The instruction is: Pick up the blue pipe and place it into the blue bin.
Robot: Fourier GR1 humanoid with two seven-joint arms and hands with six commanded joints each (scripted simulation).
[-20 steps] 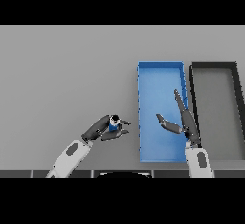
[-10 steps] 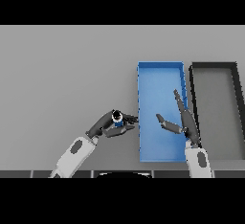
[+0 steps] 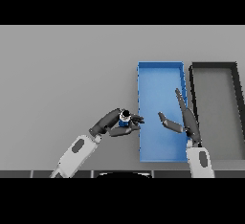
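Note:
My left hand (image 3: 115, 125) is shut on the small blue pipe (image 3: 124, 119), whose blue body and dark ring top show between the fingers and thumb. It sits just left of the blue bin's (image 3: 161, 66) left wall, fingertips reaching the rim. My right hand (image 3: 184, 120) hovers open over the right half of the bin, fingers straight and thumb spread to the left. The bin's floor is bare.
A dark grey bin (image 3: 214, 66) stands right beside the blue bin on its right. The grey table (image 3: 67, 74) stretches out to the left and back.
My left hand has carried the blue pipe rightward, from well left of the blue bin up to its left wall. The right hand has hardly moved.

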